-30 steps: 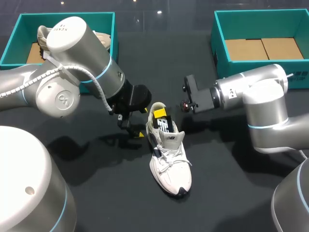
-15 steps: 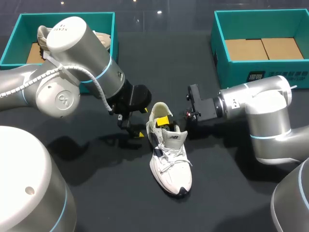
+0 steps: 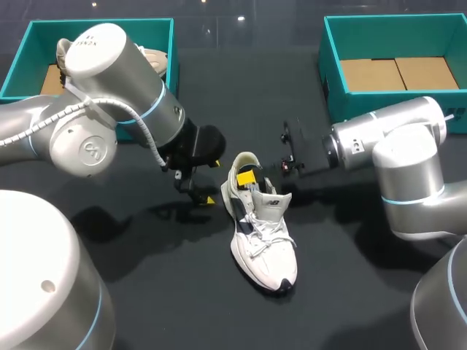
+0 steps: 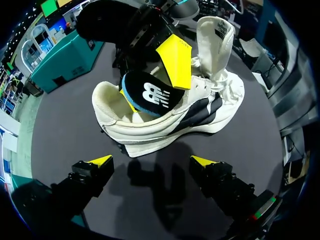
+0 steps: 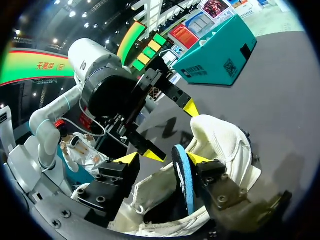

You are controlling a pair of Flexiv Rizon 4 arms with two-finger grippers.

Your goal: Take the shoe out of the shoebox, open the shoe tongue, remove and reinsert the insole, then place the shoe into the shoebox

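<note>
A white shoe (image 3: 264, 237) lies on its sole in the middle of a dark table (image 3: 146, 284). Its toe points toward the near edge and its heel toward the far side. It is outside both boxes. The shoe's tongue (image 4: 214, 37) stands upright, pulled away from the loose laces (image 3: 264, 232), so the opening is wide. A dark insole (image 4: 149, 92) with a blue edge rises partly out of the heel opening and stands on its edge above the collar. The right arm (image 3: 394, 138) comes in from the right side, and its wrist lies low over the table just to the right of the shoe's heel. The insole stands between the right jaws, but they merely flank it and do not pinch it. The left arm (image 3: 109, 109) comes in from the left side and bends down to the table just beside the heel, on the shoe's left. The left jaws are spread wide and hold nothing. Bare table lies between their yellow tips, and the side of the shoe lies just ahead of them. A teal left shoebox (image 3: 102, 22) sits at the far left corner of the table. Something pale inside it is partly hidden behind the left arm. A teal right shoebox (image 3: 350, 106) sits at the far right corner, well apart from the shoe, with a brown cardboard floor showing inside.
</note>
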